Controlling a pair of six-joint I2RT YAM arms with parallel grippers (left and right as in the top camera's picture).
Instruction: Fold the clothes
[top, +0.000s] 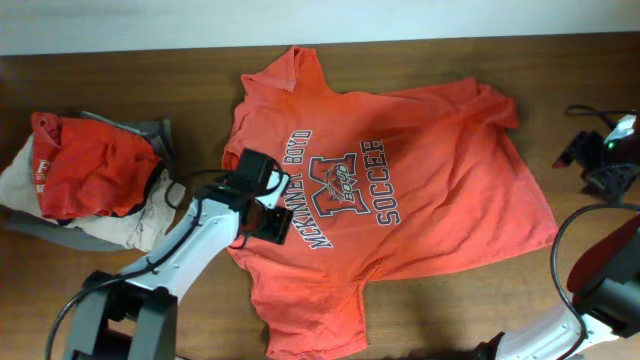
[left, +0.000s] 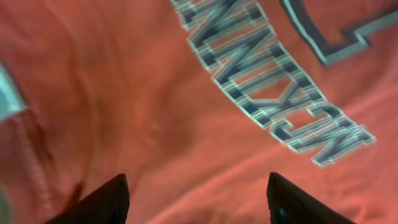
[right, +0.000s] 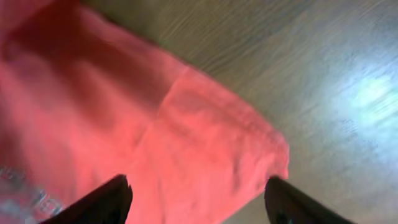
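Evidently spread flat, print up, for folding.
Left gripper (left: 197, 186) hovers above the T-shirt (top: 420, 190) lettering (left: 280, 93), right gripper (right: 198, 186) above its edge: jaws apart, holding nothing.

T-shirt (top: 440, 180): matt orange-red cloth, soft, wrinkled. Table (top: 150, 80): dark wood grain, smooth, slight sheen.

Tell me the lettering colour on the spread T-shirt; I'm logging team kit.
The lettering is navy outlined in white, clearest in the left wrist view.
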